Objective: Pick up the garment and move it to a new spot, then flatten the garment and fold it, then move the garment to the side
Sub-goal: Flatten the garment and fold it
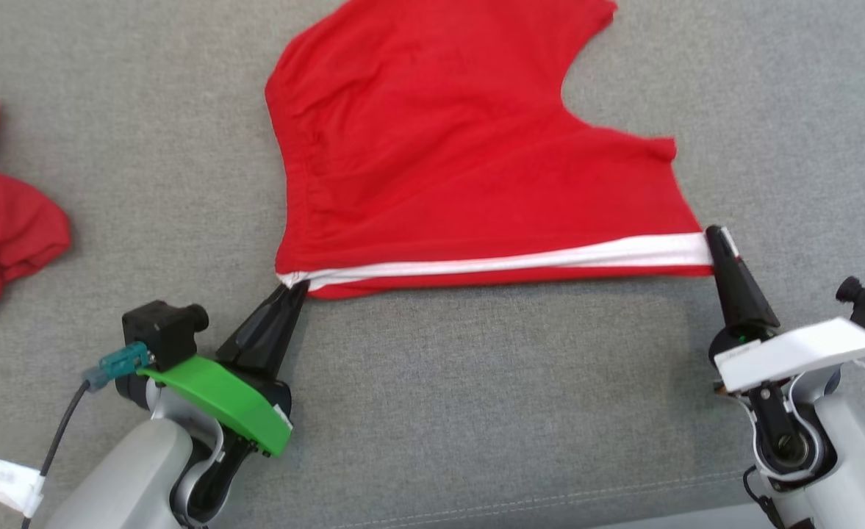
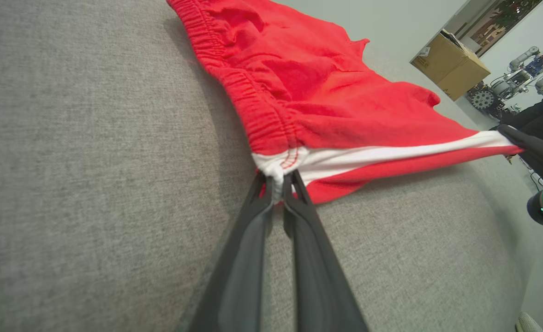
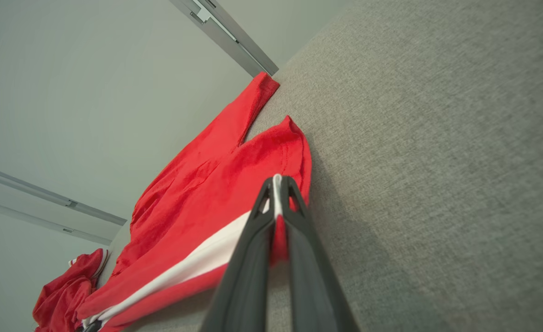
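Between left pincer (image 1: 296, 287) and right pincer (image 1: 713, 235), red garment (image 1: 461, 147) (taut, striped)

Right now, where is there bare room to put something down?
Bare grey fabric lies between the left claw and right claw, below the red shorts, and between the shorts and the other red clothes. Crowded along the striped edge.

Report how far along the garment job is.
Looks done: the red garment lies mostly spread on the grey cushion. In hand: the left claw and right claw each pinch one end of its white-striped edge, which runs taut between them, so this looks like flattening. Left: the fold, then moving it aside.
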`<state>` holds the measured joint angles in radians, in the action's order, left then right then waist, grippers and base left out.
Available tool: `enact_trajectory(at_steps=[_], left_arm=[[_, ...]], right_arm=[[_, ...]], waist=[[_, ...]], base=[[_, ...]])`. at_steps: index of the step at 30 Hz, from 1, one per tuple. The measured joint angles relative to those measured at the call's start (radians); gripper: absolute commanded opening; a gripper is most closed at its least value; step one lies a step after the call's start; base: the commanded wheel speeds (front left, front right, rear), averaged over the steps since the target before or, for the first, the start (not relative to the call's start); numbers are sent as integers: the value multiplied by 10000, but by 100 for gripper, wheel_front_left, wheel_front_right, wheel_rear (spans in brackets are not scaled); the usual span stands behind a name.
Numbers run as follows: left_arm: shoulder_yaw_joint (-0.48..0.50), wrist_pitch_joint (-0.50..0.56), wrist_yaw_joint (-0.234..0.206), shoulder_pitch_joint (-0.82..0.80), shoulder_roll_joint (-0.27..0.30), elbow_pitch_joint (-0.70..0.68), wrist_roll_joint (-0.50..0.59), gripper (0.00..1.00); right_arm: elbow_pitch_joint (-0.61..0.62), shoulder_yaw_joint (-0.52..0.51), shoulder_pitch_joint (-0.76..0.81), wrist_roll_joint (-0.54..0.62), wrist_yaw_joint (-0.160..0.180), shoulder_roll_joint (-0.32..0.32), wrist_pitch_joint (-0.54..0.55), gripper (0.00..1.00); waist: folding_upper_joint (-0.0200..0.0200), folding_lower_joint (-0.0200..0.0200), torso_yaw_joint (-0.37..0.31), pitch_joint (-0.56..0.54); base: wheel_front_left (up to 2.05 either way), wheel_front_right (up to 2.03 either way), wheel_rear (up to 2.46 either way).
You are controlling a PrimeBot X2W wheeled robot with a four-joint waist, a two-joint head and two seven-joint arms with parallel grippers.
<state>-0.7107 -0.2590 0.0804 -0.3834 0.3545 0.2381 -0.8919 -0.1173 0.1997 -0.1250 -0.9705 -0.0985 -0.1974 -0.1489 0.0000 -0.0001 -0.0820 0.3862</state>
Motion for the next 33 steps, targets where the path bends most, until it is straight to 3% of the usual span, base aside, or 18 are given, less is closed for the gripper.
enact_trajectory(at_steps=[7, 10, 13, 14, 15, 16, 17, 26, 33], left_arm=[[305, 29, 77, 706, -407, 529, 276, 2], [410, 29, 86, 978, -608, 650, 359, 16], [550, 29, 86, 1253, -688, 842, 372, 46], [570, 29, 86, 1332, -725, 928, 374, 61], [575, 29, 88, 1406, -763, 1049, 374, 84], [571, 29, 90, 1482, -794, 1141, 376, 97], [562, 29, 119, 1561, -823, 1229, 376, 100], [700, 29, 180, 1812, -1022, 1536, 466, 100], [1542, 29, 211, 1836, -1016, 1321, 1081, 100]], right_arm=[[-631, 792, 490, 1801, -148, -656, -629, 0], [-863, 1012, 551, 2451, -146, -844, -723, 3], [-1074, 1183, 563, 2813, -144, -838, -796, 39], [-1168, 1241, 566, 2936, -144, -834, -796, 45], [-1275, 1292, 570, 3020, -109, -825, -798, 57], [-1371, 1354, 571, 3129, -48, -823, -798, 95], [-1471, 1411, 571, 3208, -46, -813, -800, 100], [-1904, 1643, 709, 3735, 121, -625, -886, 100], [-1967, 1515, 946, 4489, 479, -1014, -972, 100]], waist=[[0, 0, 159, -1120], [0, 0, 237, -1494], [0, 0, 318, -1806], [0, 0, 345, -1892], [0, 0, 370, -1973], [0, 0, 391, -2044], [0, 0, 408, -2109], [0, 0, 395, -2478], [0, 0, 338, -2727]], base=[[0, 0, 0], [0, 0, 0], [0, 0, 0], [0, 0, 0], [0, 0, 0], [0, 0, 0], [0, 0, 0], [0, 0, 0], [0, 0, 0]])
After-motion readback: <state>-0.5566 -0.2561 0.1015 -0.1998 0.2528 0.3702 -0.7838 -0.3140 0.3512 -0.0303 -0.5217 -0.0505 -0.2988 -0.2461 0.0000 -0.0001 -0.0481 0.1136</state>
